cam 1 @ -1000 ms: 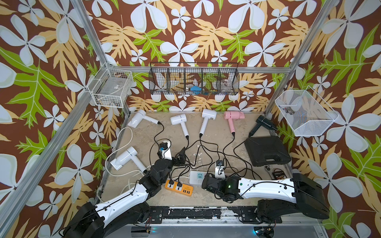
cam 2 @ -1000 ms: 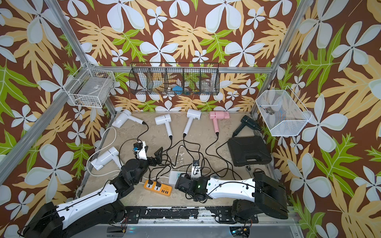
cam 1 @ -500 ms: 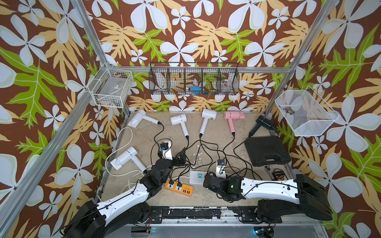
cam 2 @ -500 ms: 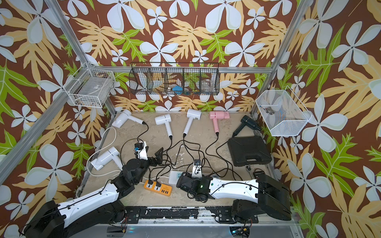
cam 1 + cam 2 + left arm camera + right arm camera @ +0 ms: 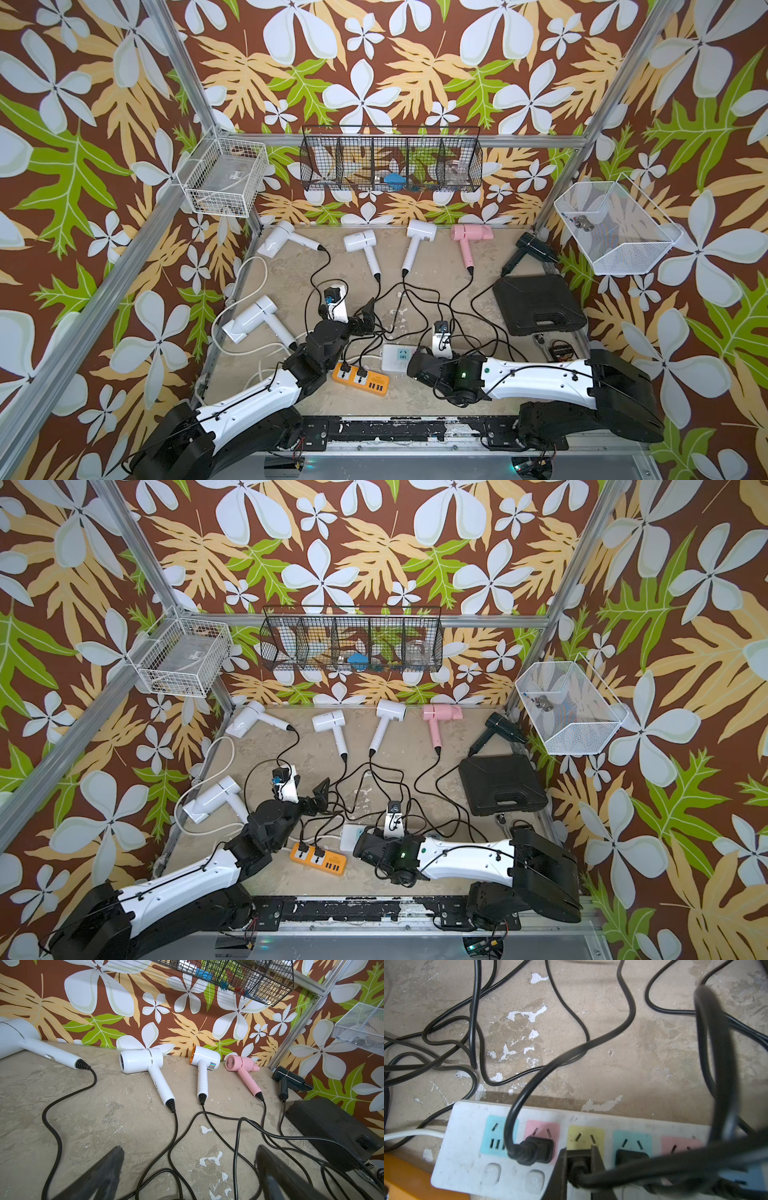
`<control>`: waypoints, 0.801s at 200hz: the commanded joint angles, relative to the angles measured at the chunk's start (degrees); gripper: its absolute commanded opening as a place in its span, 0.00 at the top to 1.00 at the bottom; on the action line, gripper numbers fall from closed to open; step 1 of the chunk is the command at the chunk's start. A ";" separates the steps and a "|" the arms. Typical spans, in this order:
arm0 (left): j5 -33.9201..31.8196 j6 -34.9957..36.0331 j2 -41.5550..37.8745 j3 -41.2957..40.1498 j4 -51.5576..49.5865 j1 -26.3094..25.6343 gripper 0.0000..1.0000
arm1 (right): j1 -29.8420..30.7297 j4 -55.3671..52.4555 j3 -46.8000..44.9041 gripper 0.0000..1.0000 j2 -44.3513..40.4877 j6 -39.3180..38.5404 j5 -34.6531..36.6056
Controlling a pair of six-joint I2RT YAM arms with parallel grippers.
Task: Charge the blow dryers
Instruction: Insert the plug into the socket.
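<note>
Blow dryers [image 5: 361, 241] lie along the worktop's [image 5: 291, 266] far edge, one nearer left. My right hand [image 5: 579, 1152] grips a black plug [image 5: 578, 1162] on the white power strip [image 5: 467, 1126]; left hand [image 5: 189, 1148] released above cords [image 5: 176, 1126].

In both top views the right gripper [image 5: 415, 363] and its wrist camera [image 5: 441, 337] stay almost still, over the white power strip [image 5: 395, 358].

We found white power strip [image 5: 397, 358] mostly hidden under right arm [image 5: 536, 376]; far-left blow dryer [image 5: 14, 1036] cut by wrist-view edge; basket [image 5: 357, 163] contents unreadable.
</note>
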 commanded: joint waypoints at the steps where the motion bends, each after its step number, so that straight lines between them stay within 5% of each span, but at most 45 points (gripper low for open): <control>1: 0.19 0.51 -0.32 0.61 0.49 0.10 0.00 | 0.01 -2.66 0.15 1.00 0.08 -0.31 1.83; 160: 0.20 0.60 -0.69 0.64 0.32 0.08 0.00 | -0.08 0.98 -0.21 1.00 1.82 -2.78 0.88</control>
